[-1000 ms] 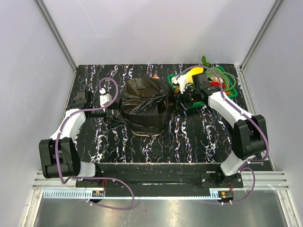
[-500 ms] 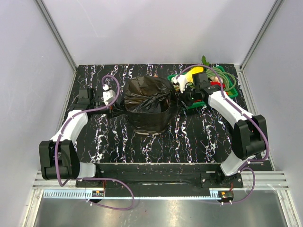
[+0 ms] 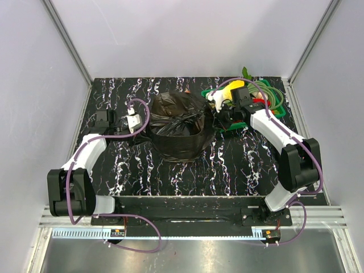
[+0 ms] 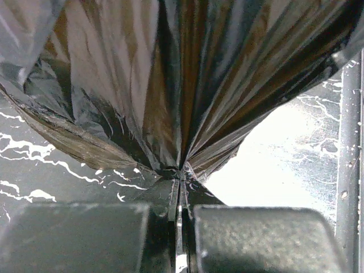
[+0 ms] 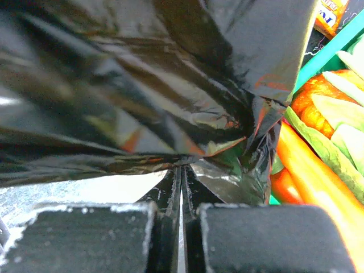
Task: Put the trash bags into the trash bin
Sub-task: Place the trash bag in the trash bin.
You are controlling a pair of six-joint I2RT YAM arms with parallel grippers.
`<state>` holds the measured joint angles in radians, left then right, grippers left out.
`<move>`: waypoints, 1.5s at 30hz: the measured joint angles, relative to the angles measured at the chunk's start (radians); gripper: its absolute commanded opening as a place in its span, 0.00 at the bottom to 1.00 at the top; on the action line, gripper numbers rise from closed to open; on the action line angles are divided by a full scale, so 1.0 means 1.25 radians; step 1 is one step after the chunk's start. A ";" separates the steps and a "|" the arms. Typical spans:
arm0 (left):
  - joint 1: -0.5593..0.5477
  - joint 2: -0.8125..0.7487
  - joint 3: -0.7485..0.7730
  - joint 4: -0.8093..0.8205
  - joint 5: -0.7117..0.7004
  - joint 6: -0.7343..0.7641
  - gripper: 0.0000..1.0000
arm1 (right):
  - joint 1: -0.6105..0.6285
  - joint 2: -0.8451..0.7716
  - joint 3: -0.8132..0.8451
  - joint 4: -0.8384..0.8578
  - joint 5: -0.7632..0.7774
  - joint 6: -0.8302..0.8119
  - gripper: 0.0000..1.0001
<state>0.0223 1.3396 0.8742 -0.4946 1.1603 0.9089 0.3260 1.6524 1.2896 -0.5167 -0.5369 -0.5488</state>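
Observation:
A glossy black trash bag (image 3: 179, 122) is spread over a boxy shape in the middle of the table. The trash bin is hidden under it. My left gripper (image 3: 142, 126) is at the bag's left side. In the left wrist view my left gripper (image 4: 181, 172) is shut, and the bag's film (image 4: 170, 85) fans out from a pinch at its fingertips. My right gripper (image 3: 216, 117) is at the bag's right side. In the right wrist view my right gripper (image 5: 182, 166) is shut on a fold of the black film (image 5: 142, 85).
A green tray (image 3: 272, 102) of vegetables stands at the back right, just behind my right gripper. Orange carrots (image 5: 318, 170) and an orange snack wrapper (image 5: 331, 12) lie close to the right fingers. Metal frame posts rise at the back corners of the black marbled table (image 3: 227, 165).
My left gripper moved right, toward the bag, and shut on its left edge. My right gripper stayed put and shut on the right edge. The bag's left side is pulled outward.

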 measured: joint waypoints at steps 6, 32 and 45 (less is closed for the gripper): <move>0.000 0.011 -0.001 -0.010 -0.024 0.018 0.00 | 0.000 0.000 -0.011 0.015 -0.005 0.008 0.26; -0.014 0.006 0.007 -0.028 -0.047 0.018 0.00 | 0.000 -0.003 0.092 -0.051 -0.039 -0.229 0.98; -0.030 0.006 0.019 -0.045 -0.063 0.024 0.00 | 0.000 0.050 0.117 -0.071 -0.125 -0.264 0.00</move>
<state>-0.0151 1.3476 0.8978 -0.5503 1.0813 0.9394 0.3260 1.7153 1.4364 -0.6052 -0.6930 -0.8787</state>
